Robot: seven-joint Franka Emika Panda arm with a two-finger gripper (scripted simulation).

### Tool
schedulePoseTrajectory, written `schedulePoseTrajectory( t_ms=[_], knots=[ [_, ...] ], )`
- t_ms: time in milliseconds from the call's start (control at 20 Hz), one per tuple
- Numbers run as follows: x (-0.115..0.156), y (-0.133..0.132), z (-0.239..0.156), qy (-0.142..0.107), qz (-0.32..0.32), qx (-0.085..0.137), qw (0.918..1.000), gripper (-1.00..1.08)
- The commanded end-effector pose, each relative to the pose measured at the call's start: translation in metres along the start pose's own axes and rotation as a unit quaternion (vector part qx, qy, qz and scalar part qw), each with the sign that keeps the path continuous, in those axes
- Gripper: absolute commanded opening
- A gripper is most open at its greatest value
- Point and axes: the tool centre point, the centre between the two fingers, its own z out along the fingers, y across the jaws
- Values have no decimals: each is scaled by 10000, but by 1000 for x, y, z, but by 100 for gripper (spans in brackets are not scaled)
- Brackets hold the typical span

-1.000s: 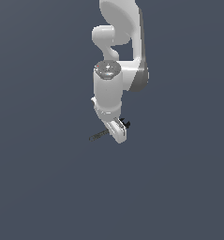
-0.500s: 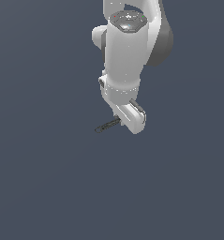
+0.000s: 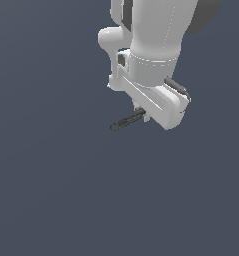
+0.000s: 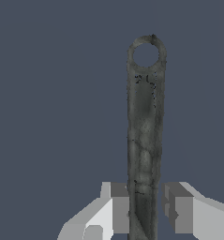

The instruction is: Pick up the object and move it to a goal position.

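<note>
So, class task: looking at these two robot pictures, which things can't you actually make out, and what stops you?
- Tool head: the exterior view shows the tool, but the gripper covers its head; the wrist view's edge cuts it off.
- Fingers contact: one seems to touch, the other shows a gap; unclear.
- Goal position: no marker in either view.

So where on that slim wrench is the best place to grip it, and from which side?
Grip the wrench across the flat, straight handle, near the end away from the ring, coming at its narrow edges from either side. The shaft is thin and even there, so the pads close squarely. That appears to be how the pincer has it now, ring end sticking out free.
</note>
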Motion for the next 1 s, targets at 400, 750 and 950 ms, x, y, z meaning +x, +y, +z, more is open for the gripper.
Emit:
schedulePoseTrajectory(
  t_ms=[400, 750, 950],
  knots=[
    [-12, -27, -62, -8, -8, 0, 10000, -100],
    [-16, -40, -89, -12, -13, 2, 10000, -100],
    [-18, -45, -98, -12, -13, 2, 10000, -100]
  ],
)
